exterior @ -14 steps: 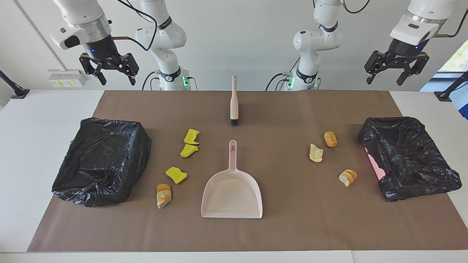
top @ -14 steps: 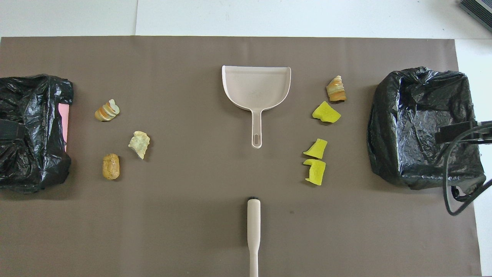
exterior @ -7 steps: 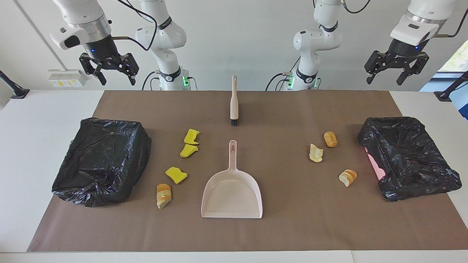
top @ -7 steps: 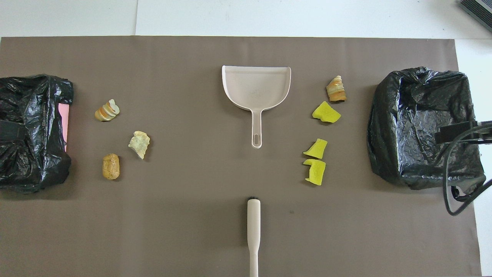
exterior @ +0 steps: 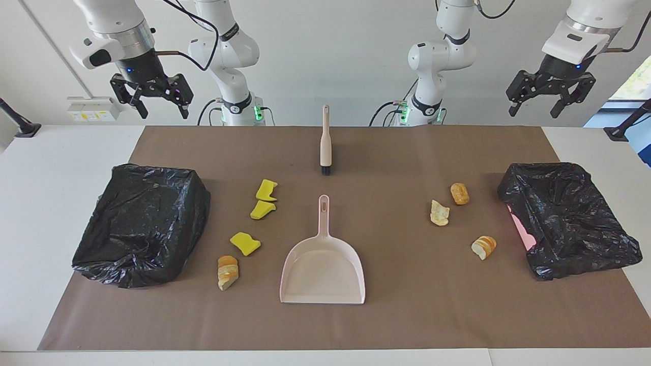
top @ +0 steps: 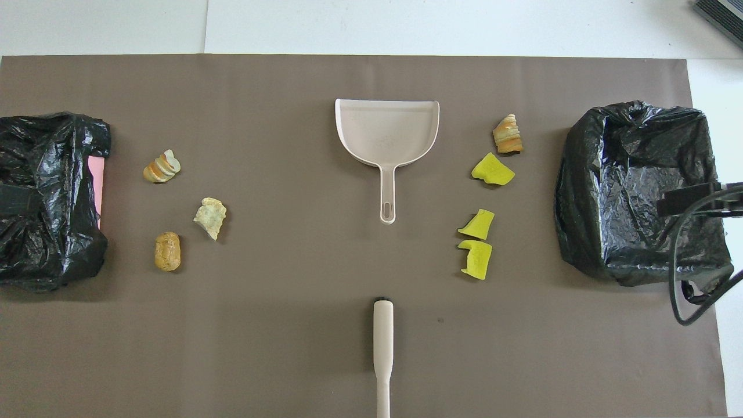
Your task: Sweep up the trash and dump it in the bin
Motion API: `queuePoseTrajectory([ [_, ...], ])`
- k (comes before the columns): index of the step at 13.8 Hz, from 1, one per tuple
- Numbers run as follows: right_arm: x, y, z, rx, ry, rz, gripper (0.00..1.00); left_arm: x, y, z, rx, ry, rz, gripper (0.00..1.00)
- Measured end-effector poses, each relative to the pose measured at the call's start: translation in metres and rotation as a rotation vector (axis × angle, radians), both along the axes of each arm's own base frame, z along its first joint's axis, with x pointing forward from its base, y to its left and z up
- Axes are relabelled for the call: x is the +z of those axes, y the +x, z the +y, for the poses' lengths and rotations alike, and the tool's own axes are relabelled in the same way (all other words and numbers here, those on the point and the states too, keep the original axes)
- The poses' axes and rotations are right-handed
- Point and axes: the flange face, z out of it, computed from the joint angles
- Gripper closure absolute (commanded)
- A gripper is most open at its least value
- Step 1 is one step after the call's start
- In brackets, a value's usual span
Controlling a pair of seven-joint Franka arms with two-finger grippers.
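No text, label, brand, number or sign can be read in either view. The small white box with yellow patches [exterior: 91, 109] at the upper left of the facing view may carry markings, but nothing on it is legible. The white arm housings show only dark bands and blue or green lights, no readable lettering.

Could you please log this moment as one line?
stage: not started | brush, dustpan: untouched on mat | scraps: on mat | both arms wait, end effectors open
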Motion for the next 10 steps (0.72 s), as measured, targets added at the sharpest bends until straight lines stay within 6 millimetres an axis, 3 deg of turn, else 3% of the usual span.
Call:
queuePoseTrajectory([
  [6, -0.003, 0.0, 0.008, 0.029, -0.001, 0.007, 0.0, -0.001, -0.002, -0.005, -0.008, 0.0, 0.008, 0.0],
  [8, -0.019, 0.008, 0.026, 0.058, -0.002, 0.0, 0.0, -0.002, -0.007, -0.014, -0.026, 0.002, 0.014, 0.0],
  [10, -0.048, 0.026, 0.05, 0.069, -0.001, -0.017, 0.0, -0.003, -0.012, -0.033, -0.063, 0.004, 0.017, 0.0],
])
